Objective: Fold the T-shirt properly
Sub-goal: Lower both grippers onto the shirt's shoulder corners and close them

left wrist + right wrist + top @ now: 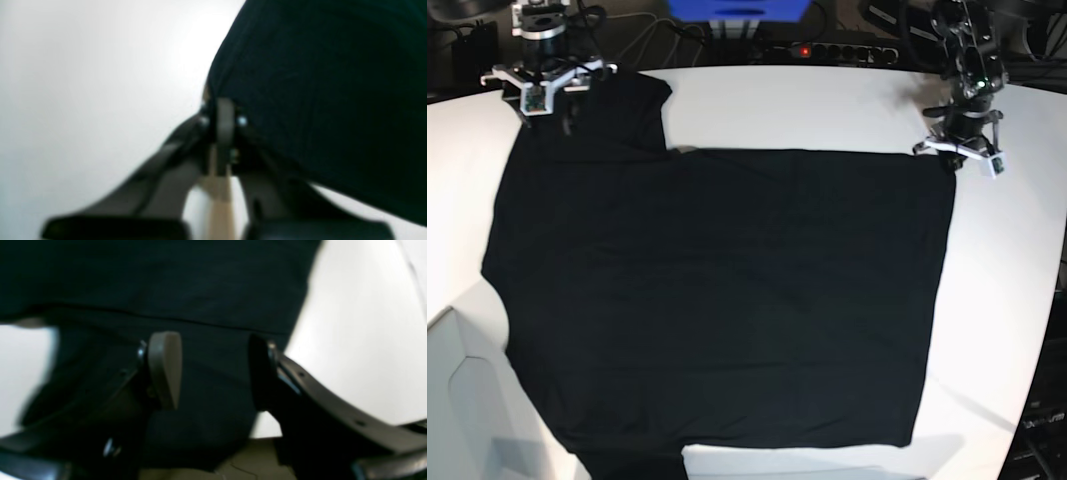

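The black T-shirt (717,300) lies spread flat over the white table (827,100); no print or tag shows. My left gripper (957,152) is at the shirt's far right corner. In the left wrist view its fingers (224,126) are pressed together on the edge of the black cloth (317,83). My right gripper (565,118) is at the far left, over the sleeve. In the right wrist view it (213,373) is open, with both pads above the black cloth (206,290) and nothing between them.
A blue box (737,10), a power strip (837,50) and cables sit behind the table's far edge. The shirt's near left part hangs over the table's front left edge (457,310). Bare white table shows at the right (1007,280).
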You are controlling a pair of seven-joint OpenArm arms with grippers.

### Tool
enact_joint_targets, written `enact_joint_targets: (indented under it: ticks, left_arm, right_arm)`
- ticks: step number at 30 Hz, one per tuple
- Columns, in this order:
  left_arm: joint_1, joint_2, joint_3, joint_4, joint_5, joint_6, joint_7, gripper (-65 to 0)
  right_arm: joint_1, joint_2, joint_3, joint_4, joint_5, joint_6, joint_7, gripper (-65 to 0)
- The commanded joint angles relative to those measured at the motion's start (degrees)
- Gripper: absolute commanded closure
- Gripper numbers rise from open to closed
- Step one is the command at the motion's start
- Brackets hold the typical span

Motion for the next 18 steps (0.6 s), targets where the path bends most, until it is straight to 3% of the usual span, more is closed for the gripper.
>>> enact_joint_targets:
  ticks: [1,5,13,18]
  left_arm:
    - [0.5,-0.4,-0.1,0.3,-0.1,0.0,1.1,0.0]
    - [0.9,-0.4,-0.3,1.1,-0.3,0.0,1.1,0.0]
    - [3.0,-0.4,-0.5,5.6,-0.5,0.0,0.5,0.0]
    - [3.5,-0.4,-0.5,6.4,-0.5,0.0,0.5,0.0]
  right_arm:
    - [0.1,0.2,0.8,0.9,0.0,0.0,0.4,-33.0]
    - [3.0,0.2,3.1,0.9,0.1,0.1,-5.5,-33.2]
    - [7.7,0.4,3.3,0.9,0.1,0.2,-18.0,-42.9]
    - [10.7,0.4,3.3,0.8,0.1,0.2,-26.4,-43.6]
